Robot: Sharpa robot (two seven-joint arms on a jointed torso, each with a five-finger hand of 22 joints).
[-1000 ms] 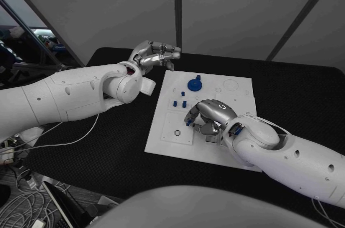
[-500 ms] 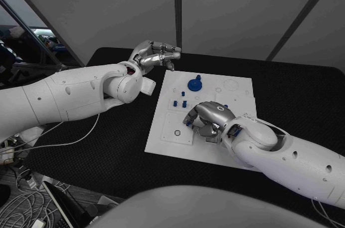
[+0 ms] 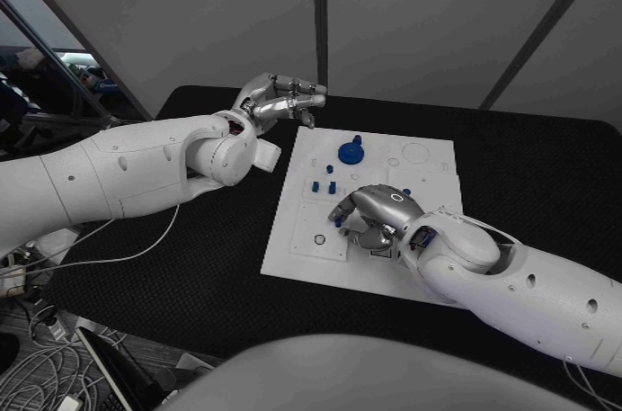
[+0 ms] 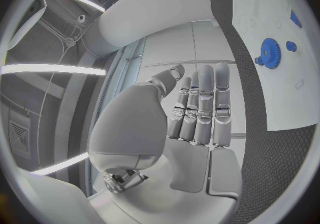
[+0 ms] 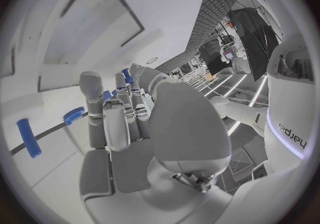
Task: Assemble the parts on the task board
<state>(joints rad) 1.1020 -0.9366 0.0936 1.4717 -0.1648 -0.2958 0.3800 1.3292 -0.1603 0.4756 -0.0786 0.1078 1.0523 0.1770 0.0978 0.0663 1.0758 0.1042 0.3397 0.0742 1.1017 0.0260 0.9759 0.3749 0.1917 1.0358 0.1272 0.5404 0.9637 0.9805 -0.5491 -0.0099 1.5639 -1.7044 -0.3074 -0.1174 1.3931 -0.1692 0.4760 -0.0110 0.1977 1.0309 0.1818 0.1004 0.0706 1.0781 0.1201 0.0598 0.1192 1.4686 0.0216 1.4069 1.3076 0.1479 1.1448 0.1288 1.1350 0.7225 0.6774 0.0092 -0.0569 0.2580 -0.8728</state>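
Note:
The white task board [image 3: 428,173] lies in the middle of the black table. A blue gear [image 3: 351,150] stands near its far edge, and it also shows in the left wrist view as the gear [image 4: 269,53]. Two small blue parts [image 3: 324,187] stand left of centre. My right hand [image 3: 372,215] rests low over the board's middle with its fingers curled down, and a small blue part [image 3: 337,220] stands between its opening fingertips. My left hand [image 3: 280,98] hangs in the air beyond the board's far left corner; its fingers [image 4: 200,106] are straight and hold nothing.
A black ring [image 3: 319,240] marks the board's near left panel, just in front of my right hand. A blue peg [image 5: 28,137] lies on the board beside that hand. Cables [image 3: 52,357] trail off the table's near left side.
My right hand has crept slightly toward the board's near left. The left arm has not moved.

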